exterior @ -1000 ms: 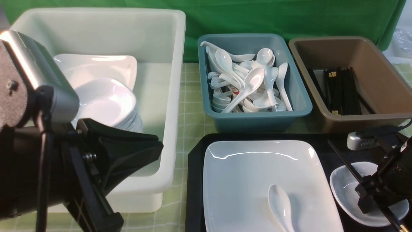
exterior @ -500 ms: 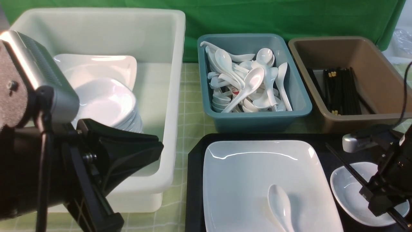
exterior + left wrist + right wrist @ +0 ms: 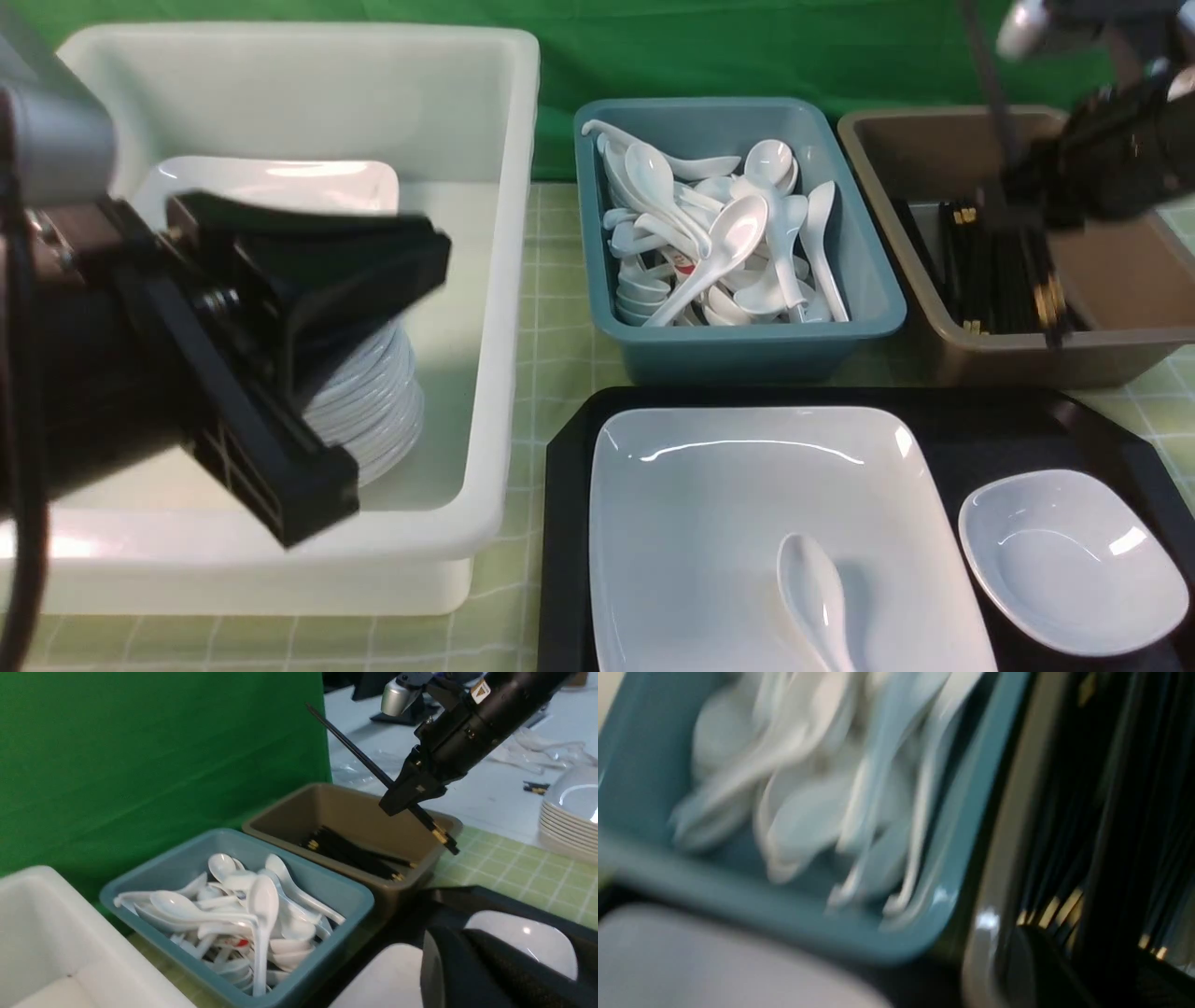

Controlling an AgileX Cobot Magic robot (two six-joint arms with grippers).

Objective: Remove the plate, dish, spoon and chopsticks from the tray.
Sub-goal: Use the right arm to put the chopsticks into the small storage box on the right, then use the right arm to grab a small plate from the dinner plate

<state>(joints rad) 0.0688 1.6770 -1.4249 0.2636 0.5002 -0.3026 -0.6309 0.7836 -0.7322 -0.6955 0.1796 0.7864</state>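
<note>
Tray [image 3: 560,523] black, fine-textured; plate [image 3: 709,504], dish [image 3: 1064,560], spoon [image 3: 812,588] glossy white; chopsticks [image 3: 355,751] black, gold-tipped; spoon bin [image 3: 747,355] teal; chopstick bin [image 3: 1074,359] brown; tub [image 3: 504,280] white; table cloth [image 3: 560,317] pale green, white grid; backdrop [image 3: 747,47] green.

Spoon [image 3: 812,593] on square plate [image 3: 709,495]

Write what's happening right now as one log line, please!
right jaws: shut on chopsticks, held above brown bin | left jaws: shut | on tray: plate, spoon on plate, dish

Front camera looks forward and down over the counter [image 3: 551,280]; both wrist cameras — the right very close — share the teal plastic bin [image 3: 738,350] left of centre.
</note>
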